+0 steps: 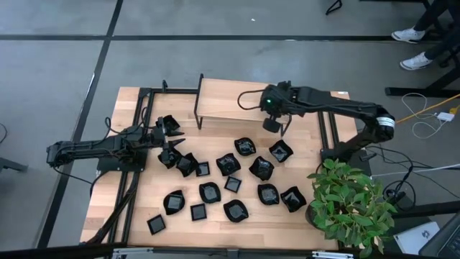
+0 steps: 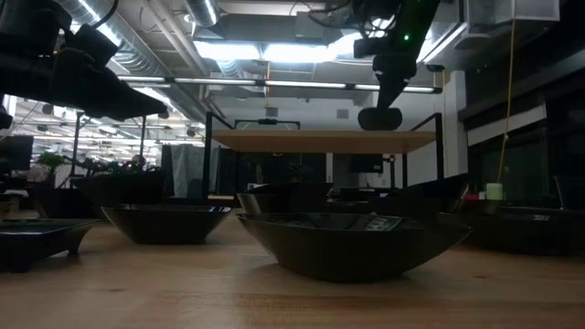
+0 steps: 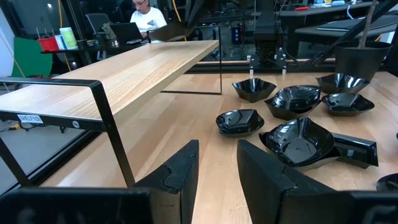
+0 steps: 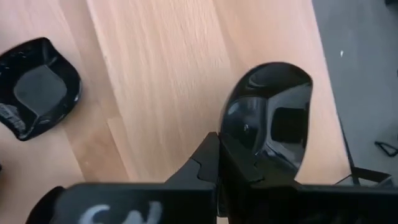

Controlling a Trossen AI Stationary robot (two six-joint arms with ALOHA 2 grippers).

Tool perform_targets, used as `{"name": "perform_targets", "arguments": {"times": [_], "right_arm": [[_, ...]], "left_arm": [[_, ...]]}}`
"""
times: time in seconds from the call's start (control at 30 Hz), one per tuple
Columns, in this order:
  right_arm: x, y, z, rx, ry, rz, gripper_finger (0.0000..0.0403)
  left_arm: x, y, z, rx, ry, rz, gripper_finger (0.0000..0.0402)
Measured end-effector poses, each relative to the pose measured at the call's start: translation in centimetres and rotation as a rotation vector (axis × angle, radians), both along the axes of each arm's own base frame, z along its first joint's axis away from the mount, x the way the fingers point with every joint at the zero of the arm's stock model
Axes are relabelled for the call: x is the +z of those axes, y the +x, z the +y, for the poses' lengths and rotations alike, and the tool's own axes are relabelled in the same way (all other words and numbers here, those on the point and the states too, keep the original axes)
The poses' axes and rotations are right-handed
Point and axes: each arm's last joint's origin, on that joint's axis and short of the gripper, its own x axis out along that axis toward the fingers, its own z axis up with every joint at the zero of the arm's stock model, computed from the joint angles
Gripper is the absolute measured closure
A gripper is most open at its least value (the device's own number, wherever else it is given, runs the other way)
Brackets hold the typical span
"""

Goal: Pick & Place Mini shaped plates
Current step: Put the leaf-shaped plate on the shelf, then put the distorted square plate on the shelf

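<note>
Above the shelf (image 1: 223, 101), the right gripper (image 4: 217, 163) pinches a round plate (image 4: 270, 118) by its rim — likely for placing; left gripper (image 3: 214, 165) waits spread near the plates (image 1: 230, 176).

About seventeen mini shaped plates (image 1: 209, 192) can be counted from above. Sixteen lie on the surface (image 1: 129, 208), though the ones crowded near the left hand (image 3: 217, 149) overlap, so the tally there is unsure. One round plate is at the right hand (image 4: 217, 140). There are two dark arms (image 1: 93, 147), one raised wooden shelf (image 1: 219, 101), one potted plant (image 1: 348, 201) and two white shoes (image 1: 411, 34) on the floor.
</note>
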Motion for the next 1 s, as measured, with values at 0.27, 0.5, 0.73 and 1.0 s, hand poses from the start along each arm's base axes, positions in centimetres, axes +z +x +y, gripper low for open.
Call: {"name": "perform_targets", "arguments": {"times": [0.27, 0.5, 0.73, 1.0], "right_arm": [[-1.0, 0.2, -1.4, -0.080, 0.026, 0.016, 0.0379], [-1.1, 0.1, -1.6, -0.078, 0.023, 0.022, 0.0367], [-0.7, 0.2, -1.4, -0.029, 0.011, 0.037, 0.0314], [1.4, 1.8, 1.3, 0.130, 0.034, -0.049, 0.0238]], "left_arm": [[0.0, 0.0, 0.0, 0.000, 0.000, 0.000, 0.0297], [0.0, 0.0, 0.0, 0.000, 0.000, 0.000, 0.0297], [0.0, 0.0, 0.0, 0.000, 0.000, 0.000, 0.0297], [0.0, 0.0, 0.0, 0.000, 0.000, 0.000, 0.0297]]}}
